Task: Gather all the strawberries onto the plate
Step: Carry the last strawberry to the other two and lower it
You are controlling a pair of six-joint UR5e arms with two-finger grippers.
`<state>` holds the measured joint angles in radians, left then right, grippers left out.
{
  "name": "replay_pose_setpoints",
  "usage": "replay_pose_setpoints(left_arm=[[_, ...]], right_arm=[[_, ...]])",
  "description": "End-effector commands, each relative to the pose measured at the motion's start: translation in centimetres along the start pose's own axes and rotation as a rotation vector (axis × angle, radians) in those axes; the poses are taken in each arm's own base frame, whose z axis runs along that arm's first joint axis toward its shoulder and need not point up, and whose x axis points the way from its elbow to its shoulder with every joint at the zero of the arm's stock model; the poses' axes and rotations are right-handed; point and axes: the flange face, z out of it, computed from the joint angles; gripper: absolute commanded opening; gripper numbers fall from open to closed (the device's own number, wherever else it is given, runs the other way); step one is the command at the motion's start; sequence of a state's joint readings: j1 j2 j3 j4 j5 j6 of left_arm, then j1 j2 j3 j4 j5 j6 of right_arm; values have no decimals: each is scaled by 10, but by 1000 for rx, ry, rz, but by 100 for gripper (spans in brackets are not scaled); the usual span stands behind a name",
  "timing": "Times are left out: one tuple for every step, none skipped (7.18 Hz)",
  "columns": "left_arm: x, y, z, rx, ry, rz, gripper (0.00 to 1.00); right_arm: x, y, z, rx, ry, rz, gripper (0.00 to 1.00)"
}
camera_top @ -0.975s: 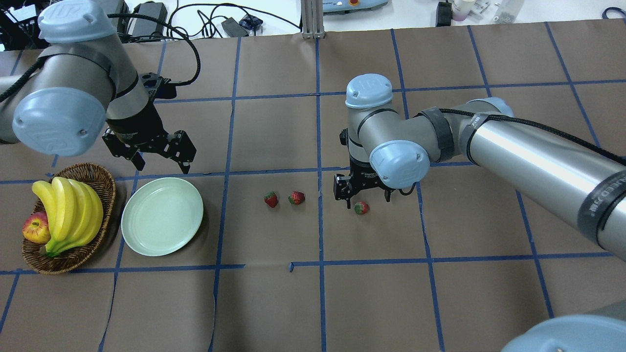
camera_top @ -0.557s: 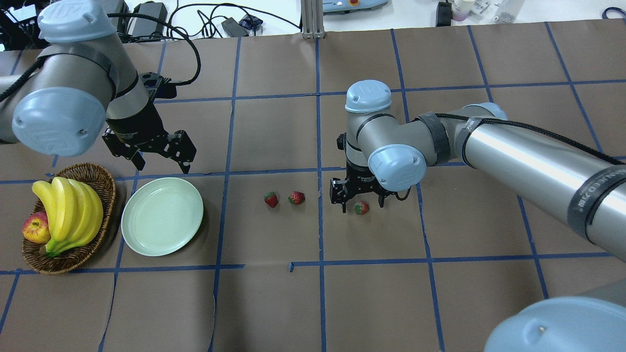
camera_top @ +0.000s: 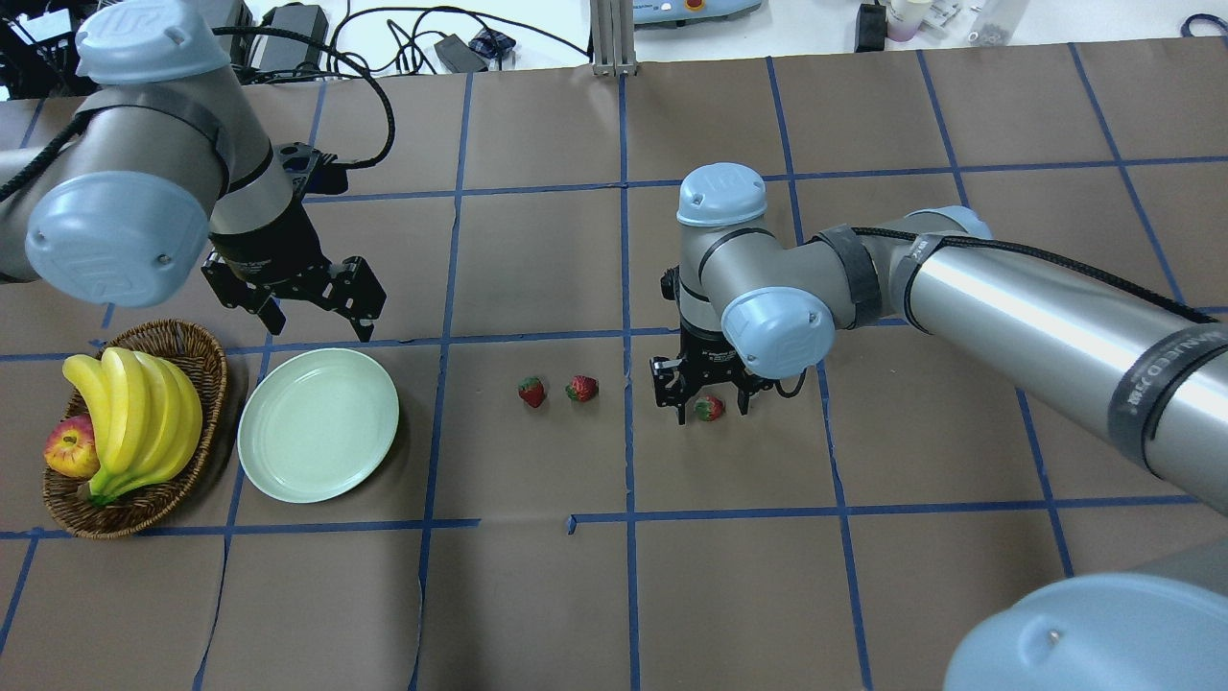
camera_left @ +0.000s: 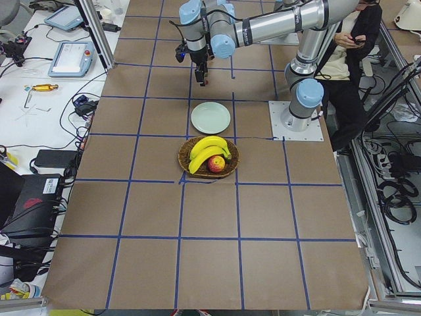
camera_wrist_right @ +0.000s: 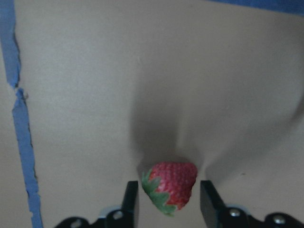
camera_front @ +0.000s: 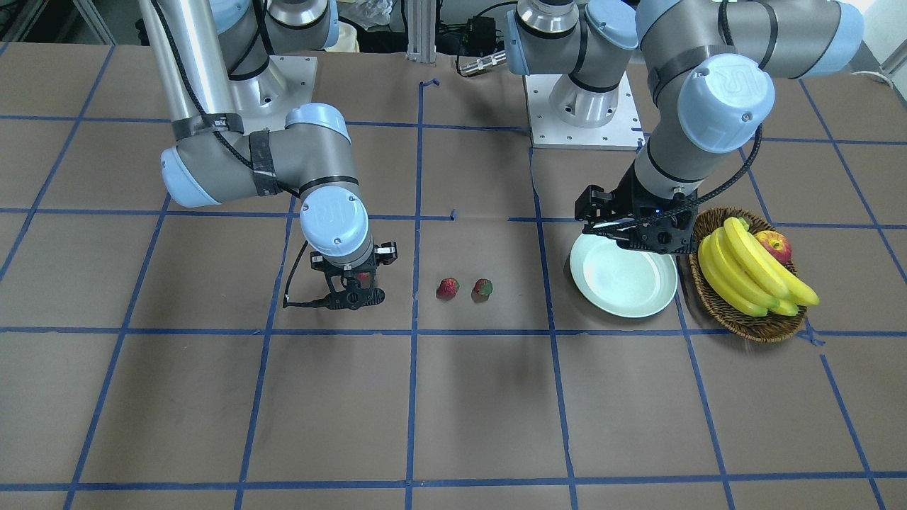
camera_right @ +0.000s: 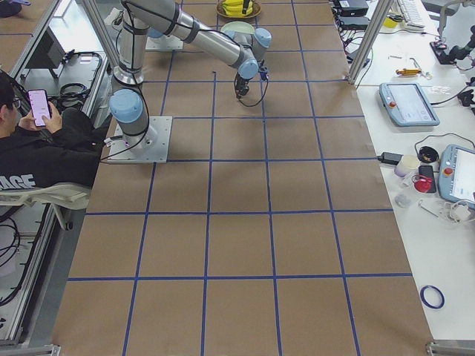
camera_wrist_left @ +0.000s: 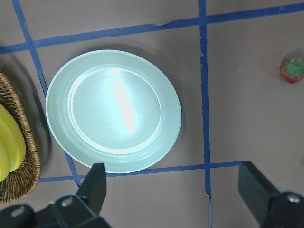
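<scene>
Three strawberries lie on the brown table. Two (camera_top: 531,392) (camera_top: 581,388) sit side by side near the middle. The third (camera_top: 709,409) lies between the fingers of my right gripper (camera_top: 705,405), which is down at the table, open and straddling it. In the right wrist view this strawberry (camera_wrist_right: 169,186) almost fills the gap, with a finger (camera_wrist_right: 209,199) close on each side. The pale mint plate (camera_top: 251,441) is empty at the left. My left gripper (camera_top: 297,312) hangs open and empty above the plate's far edge. The plate (camera_wrist_left: 57,123) and one strawberry (camera_wrist_left: 291,70) show in the left wrist view.
A brown wicker basket (camera_top: 206,384) holding bananas (camera_top: 134,417) and an apple (camera_top: 70,446) stands right beside the plate on its left. Blue tape lines grid the table. Cables and devices lie beyond the table's far edge.
My right gripper has come down and shifted slightly left, so its fingers now stand on either side of the third strawberry. The left arm, the plate and the other strawberries have not moved.
</scene>
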<state>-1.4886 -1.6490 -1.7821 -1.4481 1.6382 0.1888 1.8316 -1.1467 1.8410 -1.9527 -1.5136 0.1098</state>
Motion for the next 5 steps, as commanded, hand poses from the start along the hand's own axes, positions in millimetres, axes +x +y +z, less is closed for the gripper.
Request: replay_pose_setpoints(left_arm=[[0, 0, -1, 1, 0, 2, 100], [0, 0, -1, 1, 0, 2, 100], [0, 0, 1, -2, 0, 2, 100], [0, -1, 0, -1, 0, 2, 100], [0, -1, 0, -1, 0, 2, 100]], right_arm=[[-1, -2, -3, 5, -2, -3, 0], [-1, -5, -14, 29, 2, -2, 0], [-3, -11, -38, 73, -1, -5, 0], [-6, -22, -74, 126, -11, 1, 0], [-15, -29, -101, 157, -30, -3, 0]])
